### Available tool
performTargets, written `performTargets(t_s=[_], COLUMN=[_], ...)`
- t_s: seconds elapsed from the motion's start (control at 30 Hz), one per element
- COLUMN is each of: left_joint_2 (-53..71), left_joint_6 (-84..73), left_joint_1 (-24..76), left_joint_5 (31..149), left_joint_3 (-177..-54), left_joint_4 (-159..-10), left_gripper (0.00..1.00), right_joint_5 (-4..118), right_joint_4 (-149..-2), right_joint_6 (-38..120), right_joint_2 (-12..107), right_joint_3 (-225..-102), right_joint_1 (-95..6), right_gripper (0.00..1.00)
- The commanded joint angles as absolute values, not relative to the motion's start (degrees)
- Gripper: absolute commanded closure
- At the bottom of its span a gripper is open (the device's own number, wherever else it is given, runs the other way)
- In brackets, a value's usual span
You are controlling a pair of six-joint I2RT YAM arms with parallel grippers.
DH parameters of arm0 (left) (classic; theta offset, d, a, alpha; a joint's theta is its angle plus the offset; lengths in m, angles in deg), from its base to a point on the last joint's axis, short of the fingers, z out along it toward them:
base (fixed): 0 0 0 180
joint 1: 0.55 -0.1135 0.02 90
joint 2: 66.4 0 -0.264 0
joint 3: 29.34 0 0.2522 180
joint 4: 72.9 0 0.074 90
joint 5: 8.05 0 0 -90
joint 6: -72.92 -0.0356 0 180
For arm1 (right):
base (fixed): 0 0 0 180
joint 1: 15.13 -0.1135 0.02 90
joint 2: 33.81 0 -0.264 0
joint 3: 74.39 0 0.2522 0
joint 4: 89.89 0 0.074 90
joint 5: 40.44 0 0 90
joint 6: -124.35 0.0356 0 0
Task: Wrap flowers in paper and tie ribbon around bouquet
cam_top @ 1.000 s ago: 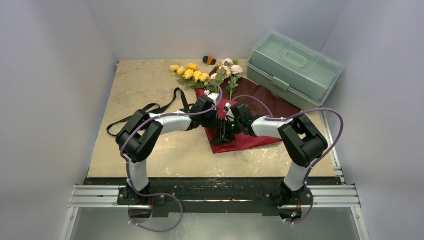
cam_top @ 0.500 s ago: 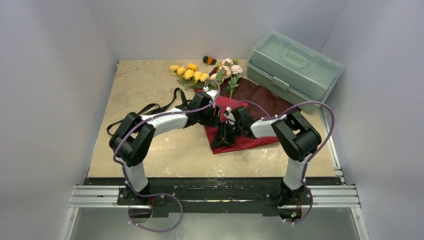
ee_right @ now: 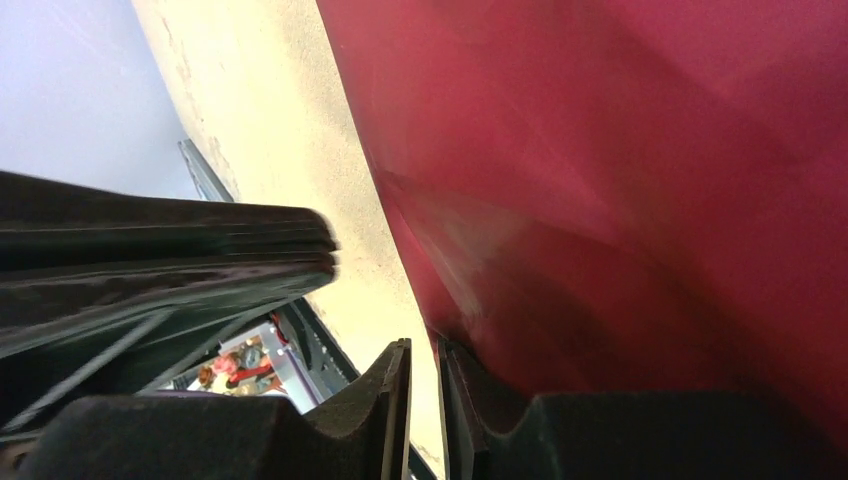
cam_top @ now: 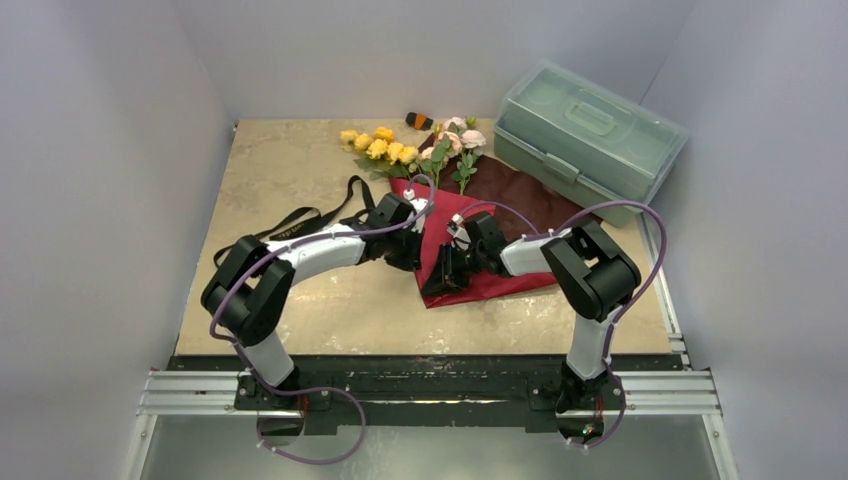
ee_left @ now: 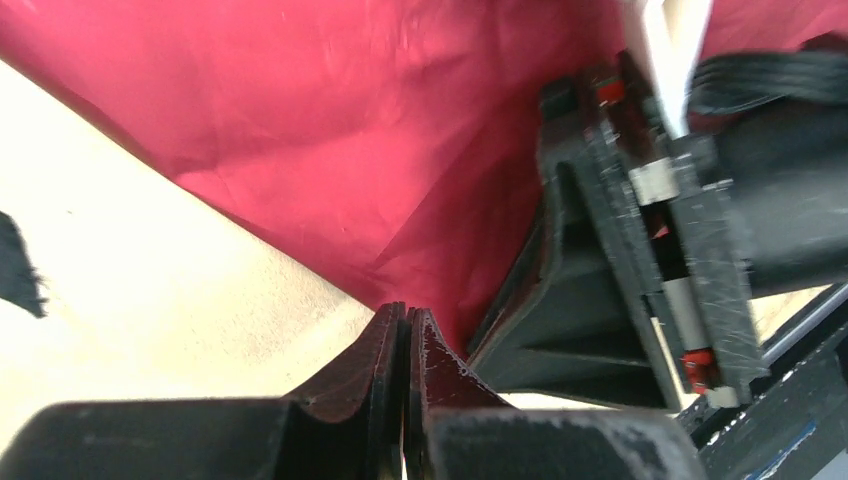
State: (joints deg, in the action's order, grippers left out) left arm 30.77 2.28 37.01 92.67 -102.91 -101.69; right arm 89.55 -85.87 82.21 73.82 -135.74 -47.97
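Maroon paper (cam_top: 437, 215): L hand (ee_left: 405, 314) clamped shut (at edge), R hand (ee_right: 422, 352) narrow slit.

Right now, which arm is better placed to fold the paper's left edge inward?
Probably left: the left fingers are shut right at the left edge of the paper, while the right fingers sit at its near corner, further from that edge.
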Motion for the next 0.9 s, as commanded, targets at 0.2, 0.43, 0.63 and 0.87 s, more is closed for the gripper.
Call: performTargets(t_s=[0.2, 0.43, 0.63, 0.87], left_joint_2=[37.18, 39.01, 39.76, 46.79], left_joint_6=[3.81, 4.46, 3.00, 0.54], left_joint_1=[36.84, 35.57, 30.25, 27.81], left_joint_5=[92.83, 89.79, 87.44, 88.70], left_joint_3=[-101.30, -102.28, -105.09, -113.90], left_joint_4=[-99.75, -99.71, -100.98, -101.60], left_gripper=[1.00, 1.00, 1.00, 1.00], right_joint_5=[85.77, 85.77, 85.56, 86.01], right_joint_4=[-86.58, -86.03, -85.74, -85.54], right_joint_6=[83.04, 82.96, 82.52, 82.54], right_joint_2=[76.39, 76.36, 76.59, 77.73], right_joint_3=[-135.11, -135.21, -135.51, -136.46], right_joint_1=[-48.09, -48.09, -48.09, -48.10], right_gripper=[0.77, 0.78, 0.78, 0.79])
